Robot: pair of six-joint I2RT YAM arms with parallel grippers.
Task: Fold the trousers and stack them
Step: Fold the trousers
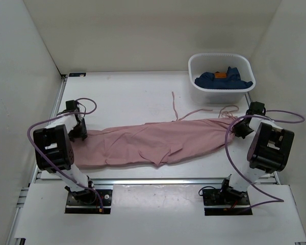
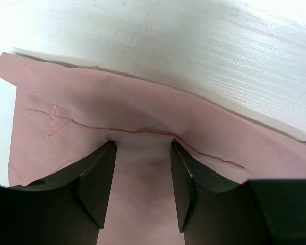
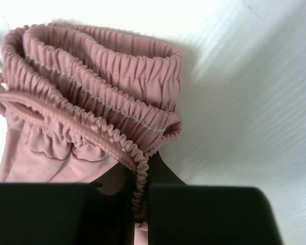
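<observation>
Right jaws clamp trousers (image 1: 158, 140) at waistband (image 3: 102, 87); left jaws straddle them.

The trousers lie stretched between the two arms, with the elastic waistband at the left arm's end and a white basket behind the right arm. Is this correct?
Not quite. The waistband of the trousers is at the right arm's end: the right wrist view shows the right gripper pinching it. The rest holds, the white basket included.
</observation>
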